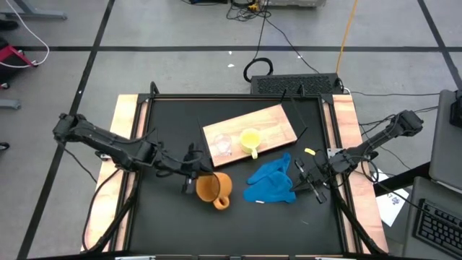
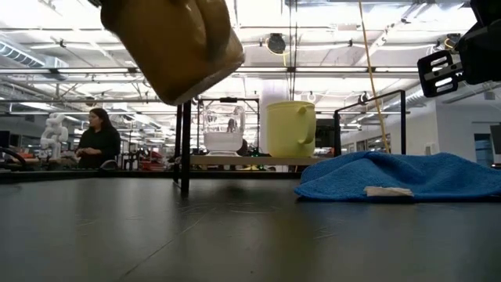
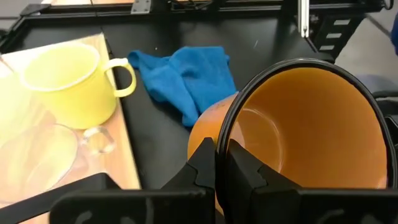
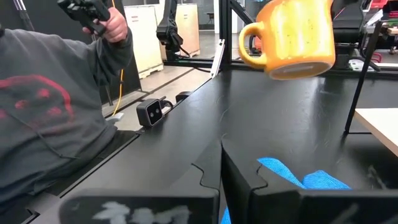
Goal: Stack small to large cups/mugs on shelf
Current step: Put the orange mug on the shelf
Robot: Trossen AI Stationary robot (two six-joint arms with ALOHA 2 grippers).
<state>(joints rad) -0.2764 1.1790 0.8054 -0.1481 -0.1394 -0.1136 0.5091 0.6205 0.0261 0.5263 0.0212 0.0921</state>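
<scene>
Left end effector (image 3: 221, 165) clamps the rim of the large orange handled mug (image 1: 211, 188), tilted clear above the black counter (image 1: 166, 217). Beside it lies a crumpled blue cloth (image 1: 272, 182). Right end effector (image 1: 312, 180) waits beyond, fingers pressed together. Farther back, the light wooden shelf (image 1: 278, 124) carries the yellow handled mug (image 1: 250, 140) and small clear glass cup (image 1: 221, 144). A seated person (image 2: 98, 139) shows deep in the bright room.

Crumpled blue cloth (image 1: 271, 182) lies on the black tabletop (image 1: 173, 224); person (image 2: 97, 139) sits far behind.

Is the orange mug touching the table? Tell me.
Apart. The right wrist view shows the orange mug held tilted in the air, with clear space above the table.
</scene>
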